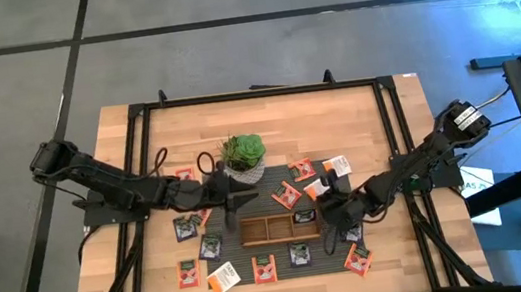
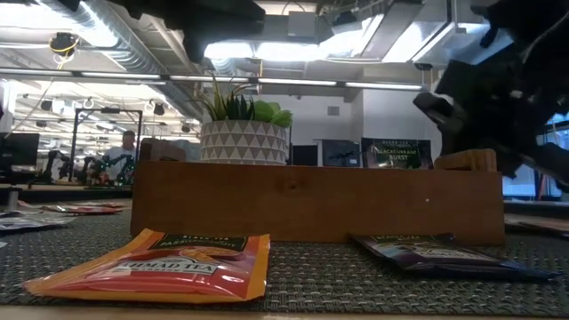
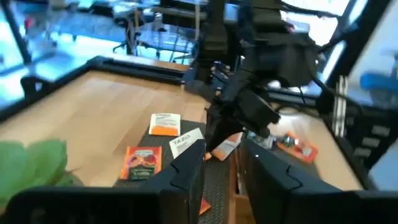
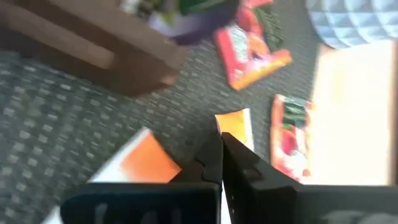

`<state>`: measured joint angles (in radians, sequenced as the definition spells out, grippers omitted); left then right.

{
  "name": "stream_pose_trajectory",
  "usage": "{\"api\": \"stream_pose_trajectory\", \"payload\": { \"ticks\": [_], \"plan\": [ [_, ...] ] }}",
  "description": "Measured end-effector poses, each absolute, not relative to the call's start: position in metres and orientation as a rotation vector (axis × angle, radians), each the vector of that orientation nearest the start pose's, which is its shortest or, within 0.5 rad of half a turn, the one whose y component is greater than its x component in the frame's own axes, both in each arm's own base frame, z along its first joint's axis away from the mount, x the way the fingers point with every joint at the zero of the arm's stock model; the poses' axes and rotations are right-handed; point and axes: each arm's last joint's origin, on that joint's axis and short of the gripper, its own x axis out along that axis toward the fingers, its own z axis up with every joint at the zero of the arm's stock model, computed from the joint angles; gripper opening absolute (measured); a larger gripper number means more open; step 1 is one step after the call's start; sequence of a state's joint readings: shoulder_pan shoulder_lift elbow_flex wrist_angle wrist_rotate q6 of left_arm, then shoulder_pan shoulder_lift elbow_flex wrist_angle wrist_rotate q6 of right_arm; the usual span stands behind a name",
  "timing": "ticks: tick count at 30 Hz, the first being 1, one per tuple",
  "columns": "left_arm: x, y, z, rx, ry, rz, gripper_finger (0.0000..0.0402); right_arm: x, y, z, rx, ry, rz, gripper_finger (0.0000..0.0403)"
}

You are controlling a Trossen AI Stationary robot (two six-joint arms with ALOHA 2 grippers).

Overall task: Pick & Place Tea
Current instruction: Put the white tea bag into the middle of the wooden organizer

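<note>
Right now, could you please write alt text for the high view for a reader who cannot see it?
Two dark arms reach inward over a wooden table: the left pincer above a wooden tray, the right pincer, shut on a white-and-orange sachet, beside the tray's right end. A potted plant stands behind the tray, with tea sachets scattered around.

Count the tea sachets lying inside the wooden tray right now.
1: a dark sachet in the wooden tray's rightmost compartment, seen from above. The other two compartments look bare. The right gripper beside that end may hide a corner.
</note>
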<state>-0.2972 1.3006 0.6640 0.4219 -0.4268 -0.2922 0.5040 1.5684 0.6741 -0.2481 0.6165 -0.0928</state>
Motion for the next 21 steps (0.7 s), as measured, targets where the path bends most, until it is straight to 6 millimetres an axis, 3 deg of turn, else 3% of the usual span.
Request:
{"api": "stream_pose_trajectory", "payload": {
  "ticks": [5,11,16,21],
  "plan": [
    [0.268,-0.058,0.239,-0.443,0.166,0.205,0.0097,0.231,0.116,0.145,-0.802,1.011,-0.153,0.0002],
    [0.279,-0.046,0.232,-0.738,0.19,0.141,0.0097,0.23,0.132,0.161,-0.916,0.96,-0.205,0.0002],
    [0.29,-0.036,0.226,-0.993,0.185,0.051,0.0097,0.24,0.153,0.191,-1.071,0.844,-0.203,0.0001],
    [0.297,-0.034,0.222,-1.131,0.177,-0.009,0.0097,0.252,0.175,0.221,-1.22,0.712,-0.198,0.0001]
  ]
}}
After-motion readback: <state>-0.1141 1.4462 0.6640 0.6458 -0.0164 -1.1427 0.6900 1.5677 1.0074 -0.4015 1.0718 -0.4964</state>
